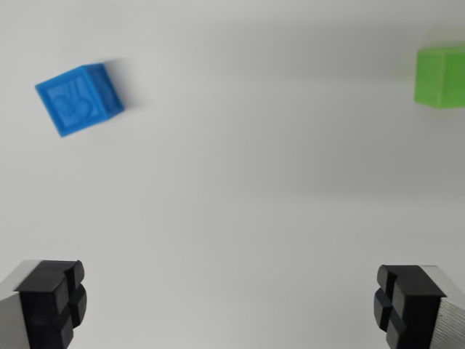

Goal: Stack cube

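A blue cube (78, 98) with an embossed top face lies on the white surface at the upper left of the wrist view, turned at a slight angle. A green cube (442, 77) sits at the upper right, cut off by the frame's right edge. My gripper (229, 309) hangs above the surface at the bottom of the view, open wide. Its black pads (54, 302) show at the lower left and lower right corners, with nothing between them. Both cubes lie well ahead of the fingers, one to each side.
The cubes rest on a plain white surface (240, 182) that fills the view.
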Controlling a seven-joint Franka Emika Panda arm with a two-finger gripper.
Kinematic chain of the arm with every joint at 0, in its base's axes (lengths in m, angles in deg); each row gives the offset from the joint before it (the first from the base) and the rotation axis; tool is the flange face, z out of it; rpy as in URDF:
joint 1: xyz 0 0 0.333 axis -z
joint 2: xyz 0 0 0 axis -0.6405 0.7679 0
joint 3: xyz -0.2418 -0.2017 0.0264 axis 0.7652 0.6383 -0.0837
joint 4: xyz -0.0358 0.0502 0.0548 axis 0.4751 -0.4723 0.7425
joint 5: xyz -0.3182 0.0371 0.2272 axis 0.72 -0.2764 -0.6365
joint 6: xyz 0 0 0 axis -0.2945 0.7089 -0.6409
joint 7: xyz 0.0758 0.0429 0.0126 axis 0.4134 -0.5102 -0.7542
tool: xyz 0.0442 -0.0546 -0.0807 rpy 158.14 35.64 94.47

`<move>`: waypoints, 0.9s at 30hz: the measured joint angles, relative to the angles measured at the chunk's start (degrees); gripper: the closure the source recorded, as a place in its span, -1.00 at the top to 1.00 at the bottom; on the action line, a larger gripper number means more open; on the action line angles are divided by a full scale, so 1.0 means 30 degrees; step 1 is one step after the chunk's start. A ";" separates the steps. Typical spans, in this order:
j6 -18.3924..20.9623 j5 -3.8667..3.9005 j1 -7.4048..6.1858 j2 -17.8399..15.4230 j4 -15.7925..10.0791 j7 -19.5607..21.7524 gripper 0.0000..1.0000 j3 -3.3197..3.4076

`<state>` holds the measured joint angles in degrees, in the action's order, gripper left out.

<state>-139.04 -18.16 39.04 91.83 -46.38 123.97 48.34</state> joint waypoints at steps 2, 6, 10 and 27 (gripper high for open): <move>0.0000 0.0000 0.0000 0.0000 0.0000 0.0000 1.00 0.0000; 0.0000 0.0000 0.0000 0.0000 0.0000 0.0000 1.00 0.0000; 0.0000 0.0000 0.0000 0.0001 0.0000 0.0000 1.00 0.0000; -0.0368 0.0000 -0.0099 0.0226 -0.0144 -0.0126 1.00 -0.0144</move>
<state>-140.14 -18.16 38.74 92.50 -46.82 123.59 47.91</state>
